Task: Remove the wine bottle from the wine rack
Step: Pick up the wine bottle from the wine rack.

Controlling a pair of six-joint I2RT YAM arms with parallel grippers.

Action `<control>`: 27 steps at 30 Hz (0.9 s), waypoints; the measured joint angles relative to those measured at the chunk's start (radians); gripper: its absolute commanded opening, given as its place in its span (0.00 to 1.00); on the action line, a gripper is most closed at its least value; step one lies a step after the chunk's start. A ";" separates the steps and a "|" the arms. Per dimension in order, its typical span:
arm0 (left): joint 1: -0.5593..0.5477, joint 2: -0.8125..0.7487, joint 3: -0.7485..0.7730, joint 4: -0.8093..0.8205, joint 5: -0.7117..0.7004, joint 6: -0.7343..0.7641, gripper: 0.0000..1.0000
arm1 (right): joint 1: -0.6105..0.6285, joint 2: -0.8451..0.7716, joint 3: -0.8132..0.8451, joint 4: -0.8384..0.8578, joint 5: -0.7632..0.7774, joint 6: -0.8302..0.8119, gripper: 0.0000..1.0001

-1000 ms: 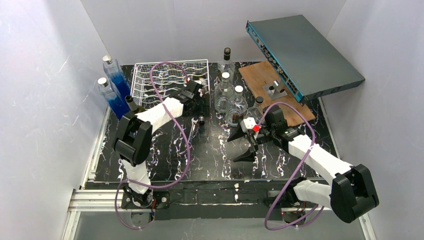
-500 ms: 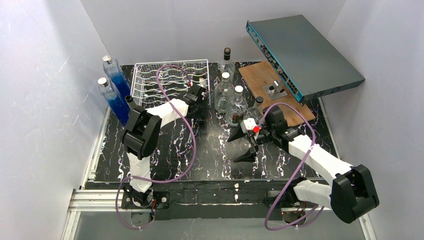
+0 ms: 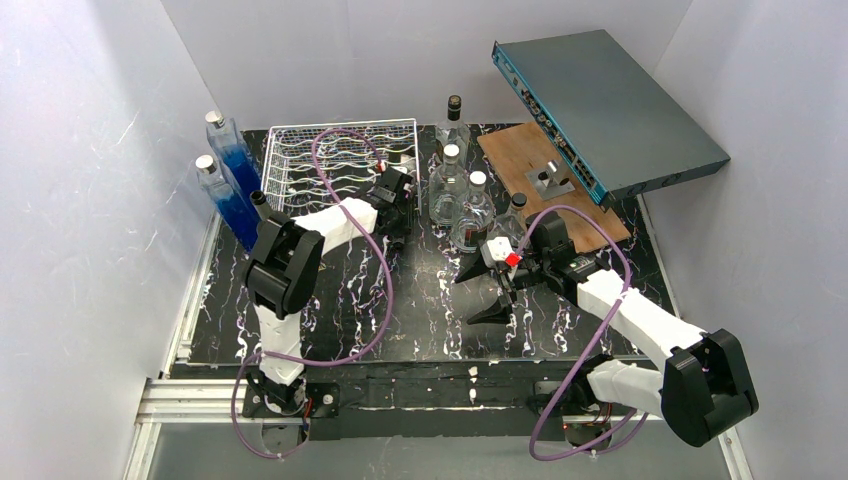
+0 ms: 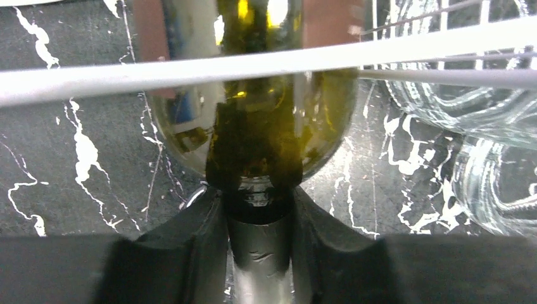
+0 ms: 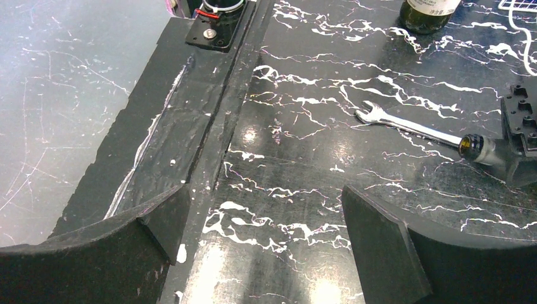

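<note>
Black, white-veined marble-pattern desk (image 3: 420, 310). Silver-white wire wine rack (image 3: 310, 160) sits at its far left.

Dark olive-green glass wine bottle (image 4: 259, 120) lies on its side in the rack's right-hand end, neck poking out towards the arms. In the left wrist view a white rack rail crosses its shoulder.

Group of clear glass bottles (image 4: 481, 126) stands just beside it, to the right.

Left gripper (image 4: 258, 202): fingers pressed against both sides of the foil-wrapped neck, clamped on the wine bottle.

Right gripper (image 5: 269, 218): jaws spread wide, nothing in them, hovering over bare desk, well apart from the rack.

Silver open-ended wrench (image 5: 405, 123) lies flat on the desk near the bottle's mouth.

Step in hand, as I read it: drawing the bottle out. Pull along the bottle's own axis, towards the arms. Foil may slip, and the heavy body will hang off the neck, so go slowly and steer clear of the clear bottles.
</note>
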 measured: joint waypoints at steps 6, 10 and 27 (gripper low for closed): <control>0.002 0.003 -0.008 0.011 -0.007 0.005 0.00 | -0.001 0.000 0.000 -0.002 0.004 -0.002 0.98; 0.002 -0.016 -0.038 0.028 0.002 0.015 0.00 | -0.001 0.000 0.000 -0.008 0.006 -0.003 0.98; 0.002 -0.246 -0.224 -0.002 0.087 -0.023 0.00 | -0.002 0.000 0.000 -0.024 0.008 -0.004 0.98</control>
